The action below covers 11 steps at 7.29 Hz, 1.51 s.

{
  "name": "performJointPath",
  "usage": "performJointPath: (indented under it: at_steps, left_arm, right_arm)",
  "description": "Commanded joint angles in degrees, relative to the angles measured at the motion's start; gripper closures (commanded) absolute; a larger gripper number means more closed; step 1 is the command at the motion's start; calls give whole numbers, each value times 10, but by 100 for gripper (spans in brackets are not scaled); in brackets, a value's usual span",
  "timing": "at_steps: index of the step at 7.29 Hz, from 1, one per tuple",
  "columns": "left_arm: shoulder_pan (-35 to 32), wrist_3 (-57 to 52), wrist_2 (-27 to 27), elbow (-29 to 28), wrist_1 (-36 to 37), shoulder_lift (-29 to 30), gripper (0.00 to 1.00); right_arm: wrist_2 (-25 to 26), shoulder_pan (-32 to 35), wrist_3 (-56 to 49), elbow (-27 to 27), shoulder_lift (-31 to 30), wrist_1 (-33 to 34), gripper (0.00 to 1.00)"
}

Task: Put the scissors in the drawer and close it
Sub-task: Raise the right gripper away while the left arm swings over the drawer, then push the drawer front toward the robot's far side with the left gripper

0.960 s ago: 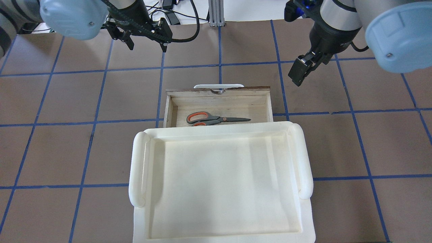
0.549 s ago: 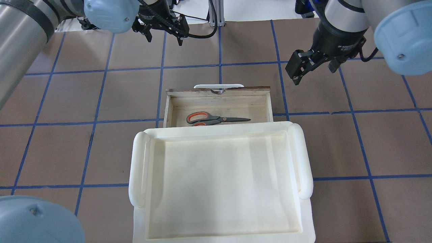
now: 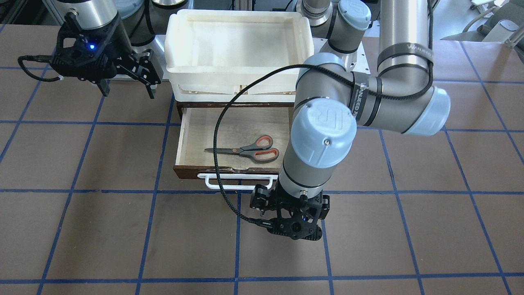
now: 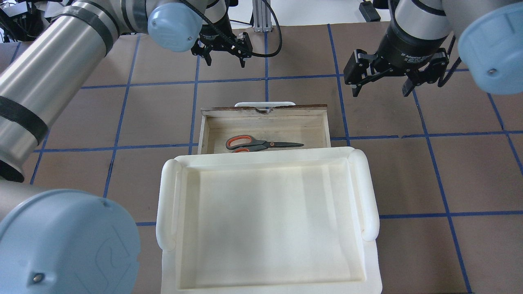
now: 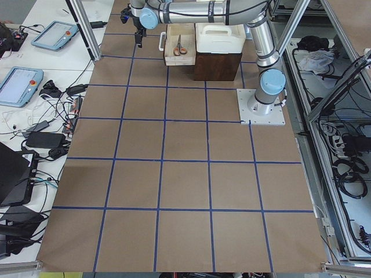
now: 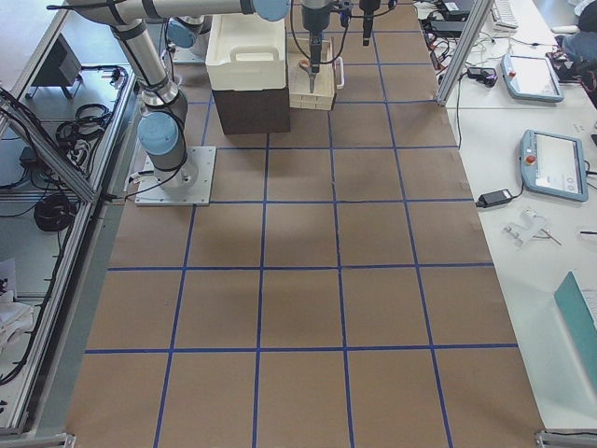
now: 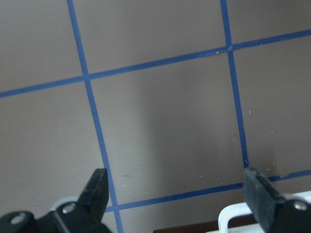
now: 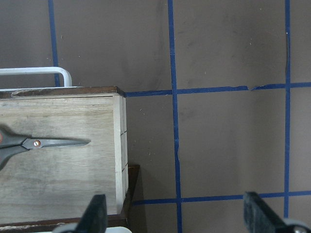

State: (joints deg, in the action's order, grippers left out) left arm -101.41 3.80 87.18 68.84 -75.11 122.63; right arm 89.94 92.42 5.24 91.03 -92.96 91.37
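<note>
The scissors [image 4: 261, 144], with grey handles lined orange-red, lie flat in the open drawer [image 4: 265, 108], blades pointing to the overhead view's right. They also show in the front view [image 3: 245, 150] and the right wrist view [image 8: 53, 143]. The drawer's white bar handle [image 4: 264, 103] faces the far side of the table. My left gripper [image 4: 224, 60] is open and empty, hovering beyond the handle, a little to its left. My right gripper [image 4: 382, 87] is open and empty, above the table to the right of the drawer.
A white plastic tray [image 4: 367, 192] sits on top of the dark brown cabinet [image 5: 217, 63] that holds the drawer. The left wrist view shows the handle's corner [image 7: 228, 213] at its lower edge. Brown table mat with blue grid lines lies all around.
My left gripper has moved right along the table's far side to a spot beyond the drawer handle. My right gripper has turned about its wrist, so both its fingers show spread.
</note>
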Motion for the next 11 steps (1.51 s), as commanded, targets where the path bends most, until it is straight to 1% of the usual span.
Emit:
performJointPath:
  at_steps: [1, 2, 3, 5, 6, 7, 8, 9, 10, 11]
  left_arm:
    - [-18, 54, -3, 0, 8, 45, 0]
    - [-29, 57, 10, -1, 1, 60, 0]
    - [-31, 59, 5, -2, -3, 68, 0]
    - [-32, 74, -7, -2, -15, 81, 0]
    - [-32, 74, -13, -2, -27, 80, 0]
    - [-29, 74, -30, -3, -42, 76, 0]
    - [-29, 74, -34, -3, -70, 67, 0]
    - [-30, 74, -32, -2, -91, 61, 0]
    - [-29, 74, -15, -1, -104, 63, 0]
    - [-29, 74, -15, 0, -116, 57, 0]
  right_arm:
    - [2, 0, 1, 0, -5, 6, 0]
    - [2, 0, 1, 2, -25, 6, 0]
    - [-3, -1, 1, 1, -33, 7, 0]
    - [3, -1, 1, 4, -26, 7, 0]
    - [2, 0, 1, 5, -32, 2, 0]
    - [2, 0, 2, 6, -29, 9, 0]
    - [0, 0, 2, 6, -27, 20, 0]
    - [2, -2, 0, 6, -27, 34, 0]
    - [2, -1, 0, 6, -27, 34, 0]
    - [2, -1, 0, 6, -27, 35, 0]
